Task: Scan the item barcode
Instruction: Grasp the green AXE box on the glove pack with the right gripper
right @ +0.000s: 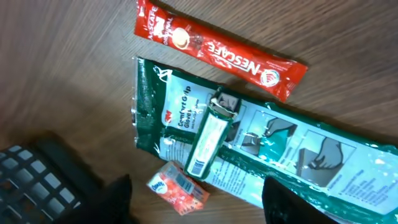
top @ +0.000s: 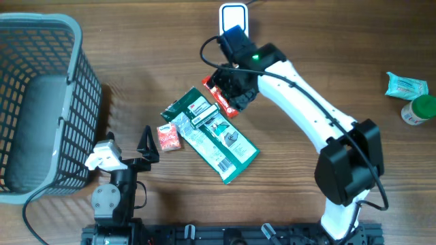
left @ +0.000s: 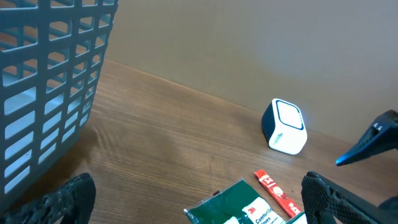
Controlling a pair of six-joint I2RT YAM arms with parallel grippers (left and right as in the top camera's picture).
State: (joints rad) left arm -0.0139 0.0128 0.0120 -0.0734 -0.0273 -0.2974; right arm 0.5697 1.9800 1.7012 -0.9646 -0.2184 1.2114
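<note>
The white-and-blue barcode scanner (top: pixel 232 16) (left: pixel 285 126) stands at the table's far edge. In front of it lie a red Nescafe stick (top: pixel 222 102) (right: pixel 217 53) (left: pixel 277 191), a long green glove package (top: pixel 216 139) (right: pixel 280 155) (left: pixel 239 208), a small green-white pack (top: pixel 200 116) (right: pixel 208 140) resting on the package with its barcode showing, and an orange packet (top: pixel 169 137) (right: pixel 179 186). My right gripper (top: pixel 233 90) (right: pixel 199 205) hovers over these items, jaws apart and empty. Beside the basket my left gripper (top: pixel 146 145) (left: pixel 199 214) stands wide open and empty.
A grey plastic basket (top: pixel 41 102) (left: pixel 50 81) fills the left side. At the far right lie a teal packet (top: pixel 407 85) and a green-lidded bottle (top: pixel 418 109). The right arm (top: pixel 306 109) stretches diagonally across the table's right half.
</note>
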